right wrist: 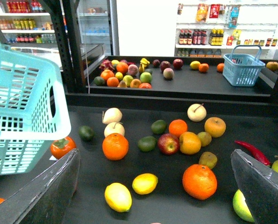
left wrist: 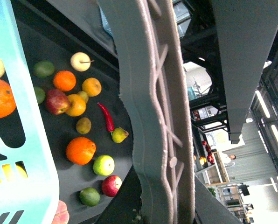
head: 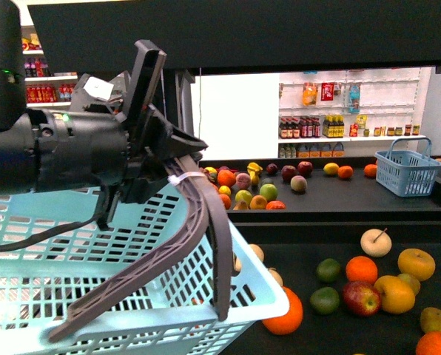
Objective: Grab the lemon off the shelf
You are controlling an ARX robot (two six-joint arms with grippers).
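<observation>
Our right pincer gapes wide above the black metal shelf tray, near a bright-yellow oval lemon. Our left pincer clamps the grey handle of the pale-blue plastic basket.

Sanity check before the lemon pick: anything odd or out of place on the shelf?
One oddity: a red chili pepper lies among the loose fruit on the lower tray of the shelf, the only non-fruit there. Nothing looks spilled or damaged.
</observation>
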